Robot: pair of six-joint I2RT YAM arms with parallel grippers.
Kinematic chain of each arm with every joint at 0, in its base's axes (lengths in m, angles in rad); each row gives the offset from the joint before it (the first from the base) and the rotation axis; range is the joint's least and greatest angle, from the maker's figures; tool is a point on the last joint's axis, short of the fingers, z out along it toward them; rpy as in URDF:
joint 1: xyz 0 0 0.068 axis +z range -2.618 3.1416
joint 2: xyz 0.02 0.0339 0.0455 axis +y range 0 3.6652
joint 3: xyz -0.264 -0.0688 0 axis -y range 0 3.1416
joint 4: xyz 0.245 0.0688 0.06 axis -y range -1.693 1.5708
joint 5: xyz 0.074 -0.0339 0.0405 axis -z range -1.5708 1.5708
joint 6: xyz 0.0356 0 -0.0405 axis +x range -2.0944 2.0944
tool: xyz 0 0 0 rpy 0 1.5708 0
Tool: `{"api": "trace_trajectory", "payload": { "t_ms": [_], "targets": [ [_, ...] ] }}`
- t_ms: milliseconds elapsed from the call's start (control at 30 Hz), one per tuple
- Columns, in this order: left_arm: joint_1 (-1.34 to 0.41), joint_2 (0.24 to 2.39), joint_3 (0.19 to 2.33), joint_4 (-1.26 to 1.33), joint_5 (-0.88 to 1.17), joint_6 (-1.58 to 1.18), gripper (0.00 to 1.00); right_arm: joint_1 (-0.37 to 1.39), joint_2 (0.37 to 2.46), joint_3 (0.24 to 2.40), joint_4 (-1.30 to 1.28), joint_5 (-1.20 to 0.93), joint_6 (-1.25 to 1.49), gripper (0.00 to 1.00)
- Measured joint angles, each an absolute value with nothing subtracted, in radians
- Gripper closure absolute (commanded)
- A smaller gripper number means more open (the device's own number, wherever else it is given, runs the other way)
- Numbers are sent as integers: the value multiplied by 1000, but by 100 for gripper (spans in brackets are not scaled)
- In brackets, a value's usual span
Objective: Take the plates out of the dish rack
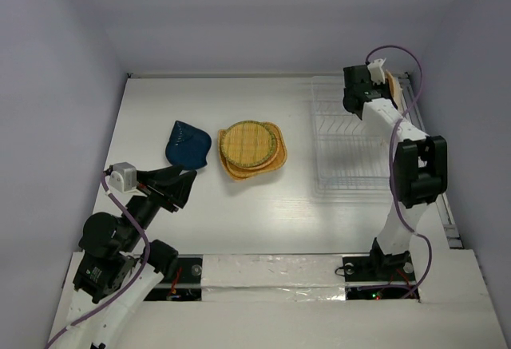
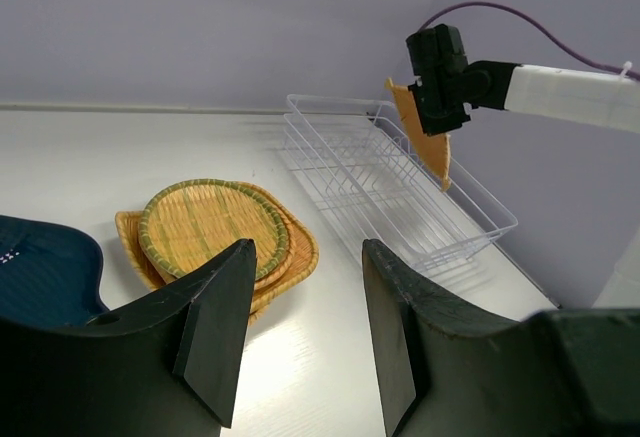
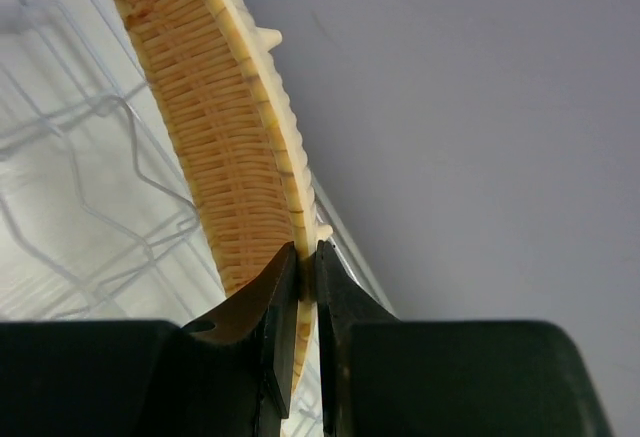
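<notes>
The clear wire dish rack (image 1: 351, 145) stands at the right of the table, also in the left wrist view (image 2: 400, 192). My right gripper (image 3: 307, 257) is shut on the rim of an orange leaf-shaped plate (image 3: 225, 147), held on edge above the rack's far right corner (image 1: 392, 87) (image 2: 425, 137). A dark blue plate (image 1: 188, 144) and a stack of orange woven plates topped by a yellow-green one (image 1: 251, 148) lie on the table to the left of the rack. My left gripper (image 2: 305, 297) is open and empty, near the stack (image 2: 215, 232).
Walls close in the table on the left, back and right. The rack's wire dividers (image 3: 90, 187) lie below the held plate. A purple cable (image 1: 403, 53) loops over the right arm.
</notes>
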State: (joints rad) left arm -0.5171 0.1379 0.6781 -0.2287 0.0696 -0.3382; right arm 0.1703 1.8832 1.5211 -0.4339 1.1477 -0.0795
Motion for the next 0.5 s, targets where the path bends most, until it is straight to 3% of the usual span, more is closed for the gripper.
{"api": "trace_trajectory", "payload": {
  "t_ms": [200, 500],
  "targets": [
    [-517, 139, 678, -229, 70, -338, 56, 172, 1713, 1513, -457, 982, 43, 100],
    [-517, 165, 678, -229, 70, -338, 56, 230, 1289, 1361, -364, 408, 283, 100]
  ]
}}
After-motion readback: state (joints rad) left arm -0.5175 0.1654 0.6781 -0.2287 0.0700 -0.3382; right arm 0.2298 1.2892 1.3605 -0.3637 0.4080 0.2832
